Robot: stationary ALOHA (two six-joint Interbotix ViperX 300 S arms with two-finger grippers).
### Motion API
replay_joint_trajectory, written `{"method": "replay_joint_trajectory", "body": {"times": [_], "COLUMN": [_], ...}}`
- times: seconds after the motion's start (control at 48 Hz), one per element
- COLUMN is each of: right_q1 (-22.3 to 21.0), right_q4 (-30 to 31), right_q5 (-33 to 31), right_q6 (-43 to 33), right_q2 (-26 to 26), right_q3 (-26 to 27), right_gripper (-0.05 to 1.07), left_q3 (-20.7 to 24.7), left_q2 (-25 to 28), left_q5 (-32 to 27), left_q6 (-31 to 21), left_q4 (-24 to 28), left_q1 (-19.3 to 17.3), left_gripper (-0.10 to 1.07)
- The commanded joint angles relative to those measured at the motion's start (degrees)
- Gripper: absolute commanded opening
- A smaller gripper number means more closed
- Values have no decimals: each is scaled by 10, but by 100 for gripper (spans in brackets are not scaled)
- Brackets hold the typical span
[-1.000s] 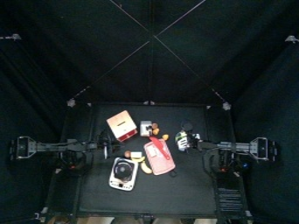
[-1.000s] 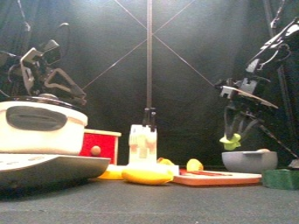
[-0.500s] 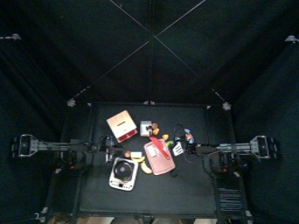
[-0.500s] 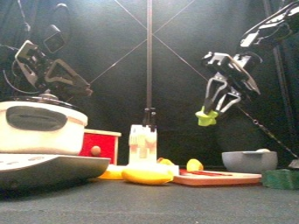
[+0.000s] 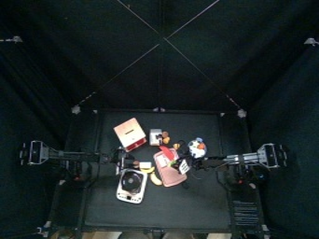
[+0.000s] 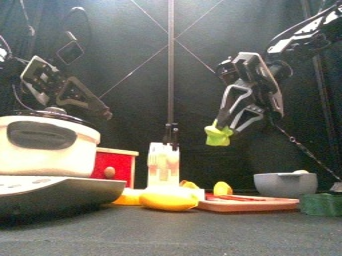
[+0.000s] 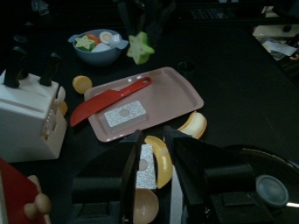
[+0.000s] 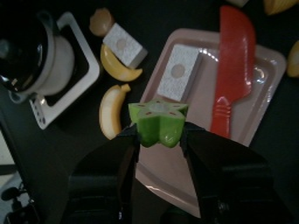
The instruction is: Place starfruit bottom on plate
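Observation:
My right gripper [image 6: 218, 128] is shut on a green starfruit piece [image 6: 217, 136] and holds it in the air, above the pink plate [image 6: 249, 205]. In the right wrist view the starfruit [image 8: 159, 122] sits between the jaws over the plate's [image 8: 263, 96] edge. The plate carries a red knife [image 8: 235, 61] and a white card [image 8: 179, 72]. In the top view this gripper [image 5: 187, 161] is at the plate's [image 5: 167, 170] right side. My left gripper [image 6: 56, 88] hangs open and empty at the left, above the cooker.
A white cooker pot [image 6: 46, 145] on a hob, a red box [image 6: 115, 165], a white knife block [image 6: 163, 165] and bananas [image 6: 167, 200] stand left of the plate. A grey bowl [image 6: 286, 183] of fruit and a green object [image 6: 322, 204] are at the right.
My right gripper has carried the starfruit piece leftward from above the grey bowl toward the pink plate. The left arm has shifted slightly and lowered.

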State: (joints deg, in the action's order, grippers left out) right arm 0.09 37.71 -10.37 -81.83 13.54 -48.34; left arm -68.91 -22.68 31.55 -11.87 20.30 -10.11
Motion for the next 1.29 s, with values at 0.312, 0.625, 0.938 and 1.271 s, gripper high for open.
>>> {"method": "replay_joint_trajectory", "body": {"times": [0.312, 0.625, 0.938, 1.271], "right_q1": [35, 34, 33, 33], "right_q4": [-5, -4, -1, 4], "right_q5": [-9, -81, -96, -111], "right_q6": [2, 3, 3, 3], "right_q2": [-131, -158, -158, -158], "right_q3": [78, 103, 112, 120], "right_gripper": [72, 77, 84, 84], "left_q3": [8, 6, 6, 6], "left_q2": [-4, -4, -4, -4], "left_q5": [3, 3, 3, 2], "left_q6": [-1, 1, 0, 0], "left_q4": [-13, -27, -27, -27], "left_q1": [2, 1, 1, 1], "left_gripper": [71, 71, 71, 71]}}
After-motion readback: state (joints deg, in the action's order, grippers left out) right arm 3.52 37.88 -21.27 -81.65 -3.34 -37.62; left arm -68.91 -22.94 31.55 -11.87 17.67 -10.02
